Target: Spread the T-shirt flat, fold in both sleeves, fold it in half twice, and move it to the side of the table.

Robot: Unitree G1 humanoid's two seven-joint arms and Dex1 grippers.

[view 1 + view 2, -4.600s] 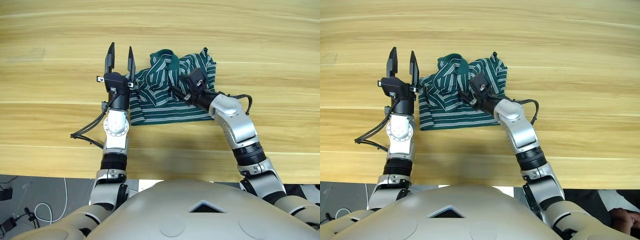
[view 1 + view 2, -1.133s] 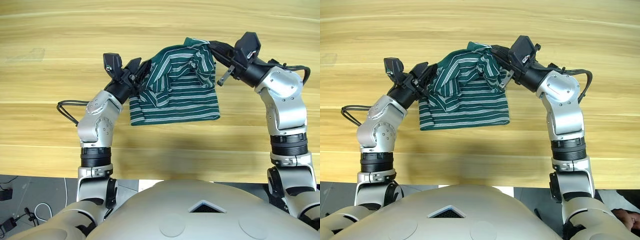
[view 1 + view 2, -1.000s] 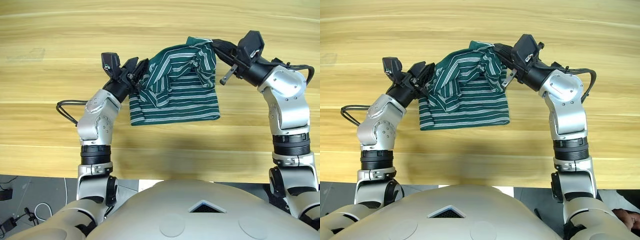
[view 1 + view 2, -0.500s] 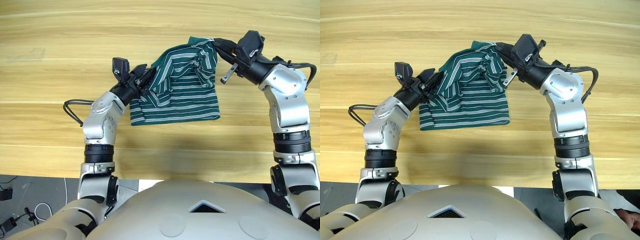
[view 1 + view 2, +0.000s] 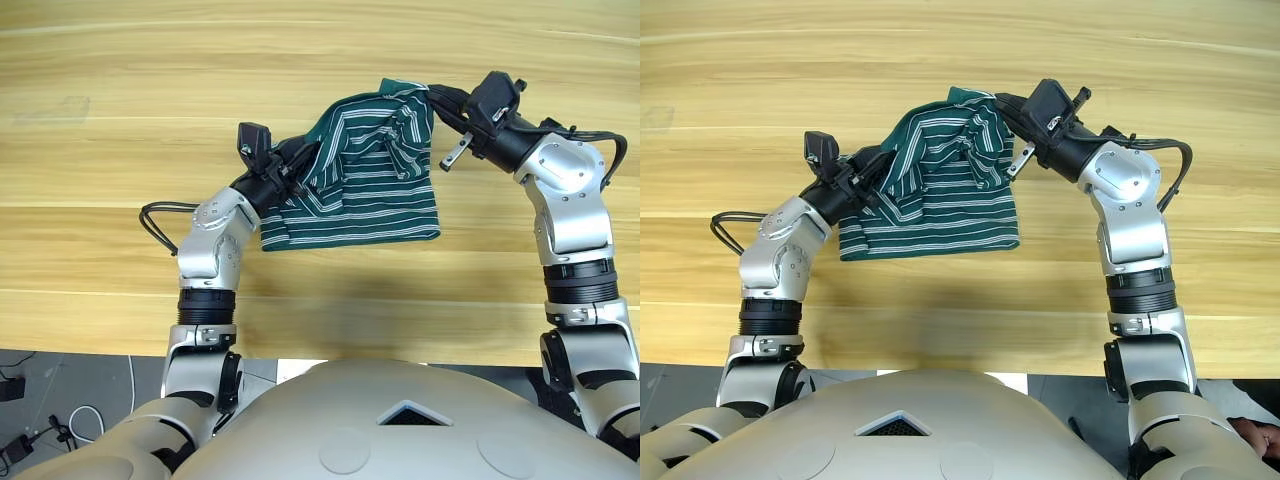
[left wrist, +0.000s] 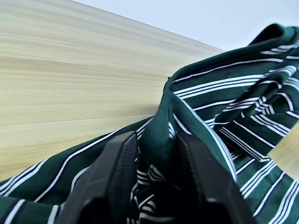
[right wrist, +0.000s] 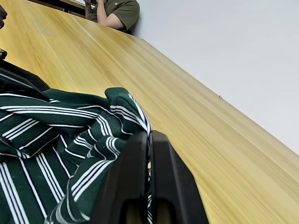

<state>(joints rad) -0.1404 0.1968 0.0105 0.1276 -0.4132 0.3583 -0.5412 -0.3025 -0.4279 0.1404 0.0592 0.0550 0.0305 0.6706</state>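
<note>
Left gripper (image 5: 298,160) and right gripper (image 5: 436,96) jaws clamp raised corners of the T-shirt (image 5: 370,180), hem on the table (image 5: 120,60).

Wooden table (image 5: 120,60); striped green T-shirt (image 5: 360,205), lower part resting on it.

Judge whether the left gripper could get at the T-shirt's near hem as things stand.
Probably yes, but not at once: the left gripper is shut on T-shirt fabric and must let go first. The hem lies flat on the table, with nothing between.
</note>
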